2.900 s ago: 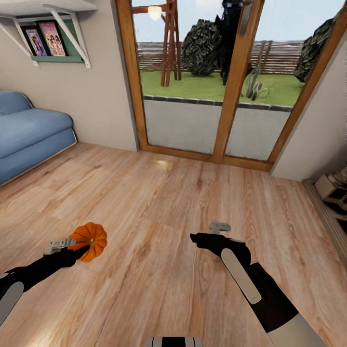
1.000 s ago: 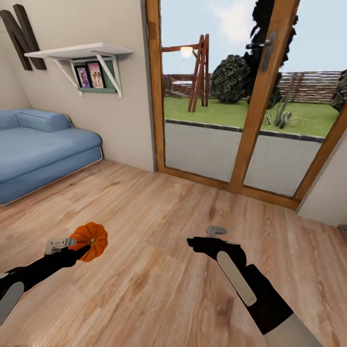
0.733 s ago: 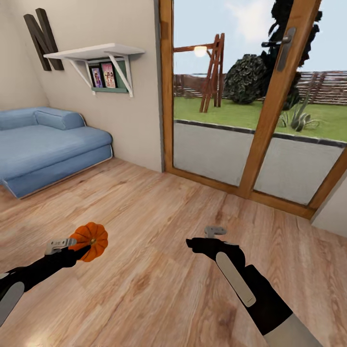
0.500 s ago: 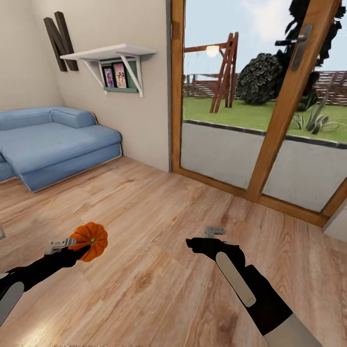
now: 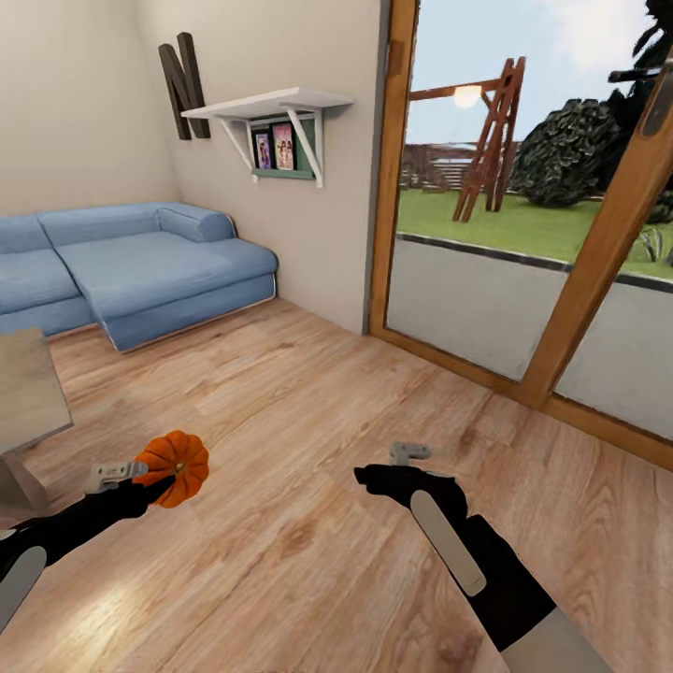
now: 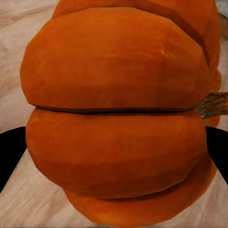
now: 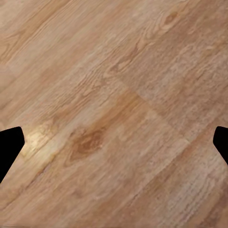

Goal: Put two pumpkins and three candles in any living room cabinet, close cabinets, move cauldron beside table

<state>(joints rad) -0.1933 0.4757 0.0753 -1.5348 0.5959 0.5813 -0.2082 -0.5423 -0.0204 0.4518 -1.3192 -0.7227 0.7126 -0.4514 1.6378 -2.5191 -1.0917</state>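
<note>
A bright-orange ribbed pumpkin (image 5: 176,465) hangs above the wood floor at the lower left, and my left gripper (image 5: 157,480) is shut on it. In the left wrist view the pumpkin (image 6: 114,118) sits between the two dark fingertips (image 6: 9,159), its stem pointing sideways. My right gripper (image 5: 366,477) hovers over bare floor at centre right, open and holding nothing; its fingertips (image 7: 8,149) stand wide apart in the right wrist view. A corner of the table (image 5: 28,397) with a slanted leg shows at the left edge. The candles, cabinet and cauldron are out of view.
A blue sofa (image 5: 140,266) runs along the far left wall under a white shelf (image 5: 271,105) with pictures. Wood-framed glass doors (image 5: 523,243) onto a garden stand at the right. Open wood floor (image 5: 308,393) lies ahead.
The camera has swung to the left: sofa, shelf and glass doors have shifted right in the picture and the table corner has come into view. Both arms keep their pose, the pumpkin still held.
</note>
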